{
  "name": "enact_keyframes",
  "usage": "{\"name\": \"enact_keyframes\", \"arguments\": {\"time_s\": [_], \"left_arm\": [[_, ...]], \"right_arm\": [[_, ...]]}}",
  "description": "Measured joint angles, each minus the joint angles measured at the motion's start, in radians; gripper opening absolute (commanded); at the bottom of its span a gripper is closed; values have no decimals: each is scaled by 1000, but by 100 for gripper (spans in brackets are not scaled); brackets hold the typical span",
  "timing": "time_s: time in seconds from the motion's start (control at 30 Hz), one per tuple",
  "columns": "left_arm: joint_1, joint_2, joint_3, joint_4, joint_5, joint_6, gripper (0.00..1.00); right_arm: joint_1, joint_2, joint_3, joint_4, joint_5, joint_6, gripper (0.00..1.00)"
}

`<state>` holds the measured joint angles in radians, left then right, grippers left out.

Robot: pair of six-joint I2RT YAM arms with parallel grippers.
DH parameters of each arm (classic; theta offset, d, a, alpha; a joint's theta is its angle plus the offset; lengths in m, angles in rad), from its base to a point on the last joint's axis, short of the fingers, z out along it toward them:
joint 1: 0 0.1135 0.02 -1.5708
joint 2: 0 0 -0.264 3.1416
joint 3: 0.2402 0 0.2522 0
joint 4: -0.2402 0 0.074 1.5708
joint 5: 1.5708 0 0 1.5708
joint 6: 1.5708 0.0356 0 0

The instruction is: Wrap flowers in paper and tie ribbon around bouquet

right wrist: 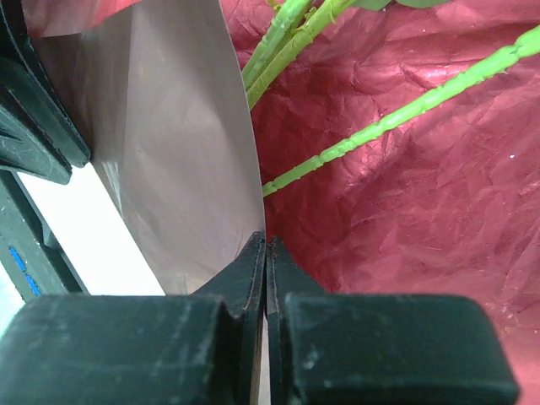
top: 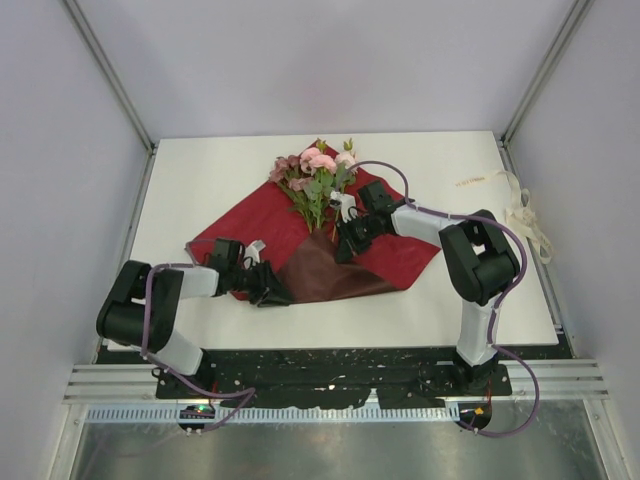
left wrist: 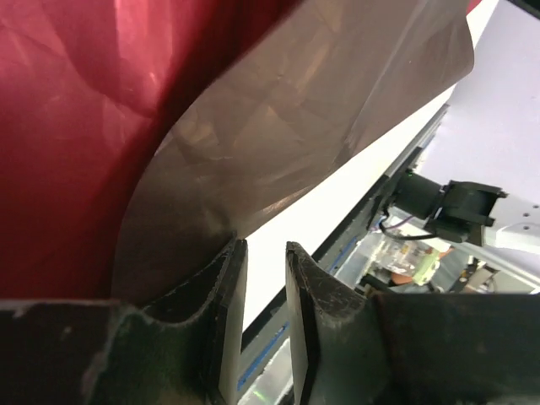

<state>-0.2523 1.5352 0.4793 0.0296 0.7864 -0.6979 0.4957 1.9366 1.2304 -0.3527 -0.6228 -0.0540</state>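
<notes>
- Jaws of the left gripper (left wrist: pixel 263 250) stand slightly spread at the near side with nothing between them. The dull brown flap (left wrist: pixel 278 126) of the large, glossy, dark maroon wrapping paper (left wrist: pixel 67 126) lies just beside one finger.
- The right gripper (right wrist: pixel 266 243) has its jaws pressed together, pinching that flap's edge beside the thin green stems (right wrist: pixel 380 126).
- The paper lies mostly flat on the white worktop (top: pixel 200 180).
- The small bunch of pink and mauve flowers (top: pixel 318 165) rests on the paper, blooms toward its far corner.
- The long cream ribbon (top: pixel 522 215) lies well apart at the worktop's right edge, untouched.
- Wrapping looks barely begun, with one flap lifted. Forming the cone and tying remain.
</notes>
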Motion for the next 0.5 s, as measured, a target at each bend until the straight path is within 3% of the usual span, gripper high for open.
{"name": "enact_keyframes", "arguments": {"time_s": [0.17,0.27,0.5], "left_arm": [[31,47,3,14,36,-36,21],[33,55,3,29,51,-47,22],[-26,10,5,112,43,-81,17]], "right_arm": [[0,0,0,3,0,0,6],[0,0,-1,14,0,1,6],[0,0,-3,18,0,0,6]]}}
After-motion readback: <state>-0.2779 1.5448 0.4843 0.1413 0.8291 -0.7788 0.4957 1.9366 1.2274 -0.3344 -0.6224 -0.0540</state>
